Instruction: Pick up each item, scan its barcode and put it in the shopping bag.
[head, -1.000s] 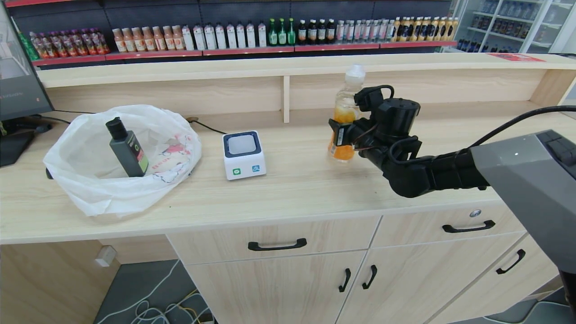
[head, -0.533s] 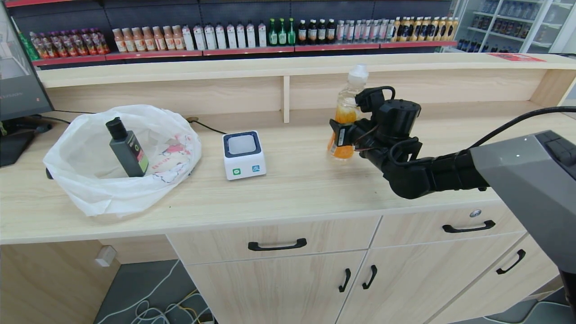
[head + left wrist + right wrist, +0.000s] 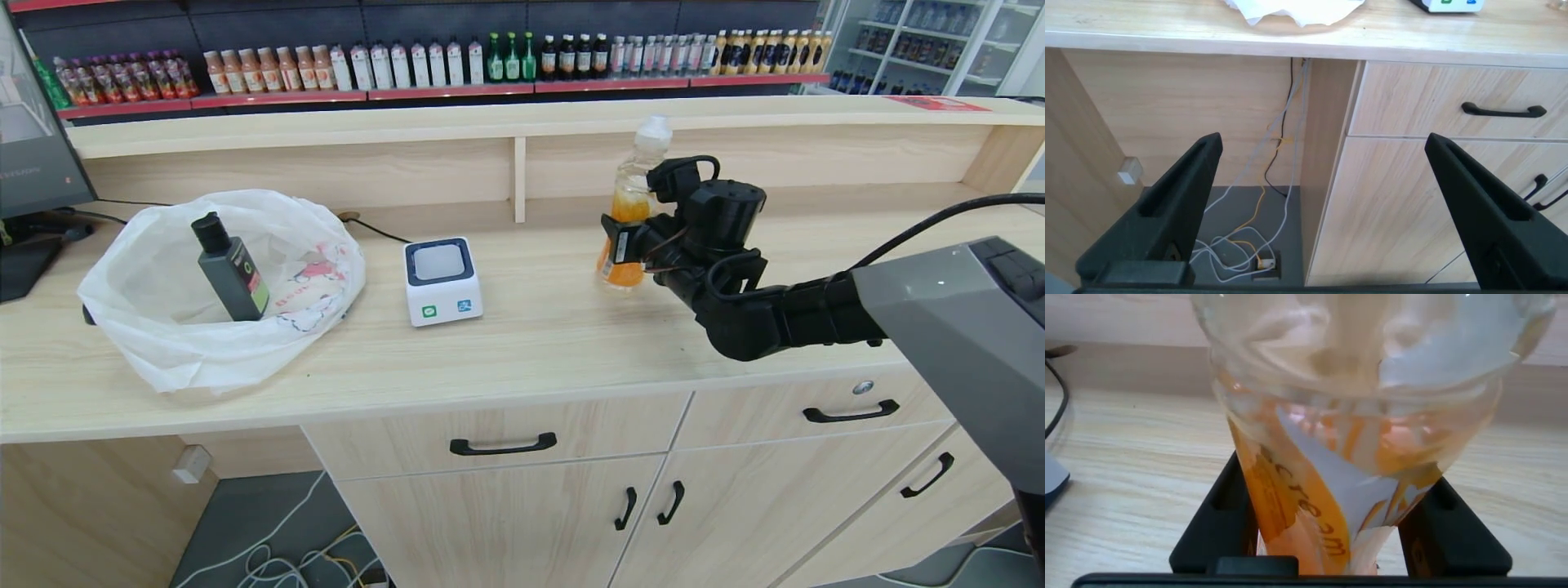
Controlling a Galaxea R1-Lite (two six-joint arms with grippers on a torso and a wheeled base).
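On the counter's (image 3: 531, 343) right half, the orange drink bottle (image 3: 633, 196) is clamped in the right hand (image 3: 624, 245), slightly tilted, near the back ledge. Bare counter is seen between it and the scanner (image 3: 442, 280). Farther left the shopping bag (image 3: 163, 343) is spread open, a dark bottle (image 3: 231, 269) propped inside. The left hand (image 3: 1323, 147) is held spread wide in front of the counter edge.

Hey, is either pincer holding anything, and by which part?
The right pincer holds the orange drink bottle by its labelled lower body; the left pincer is open, empty.
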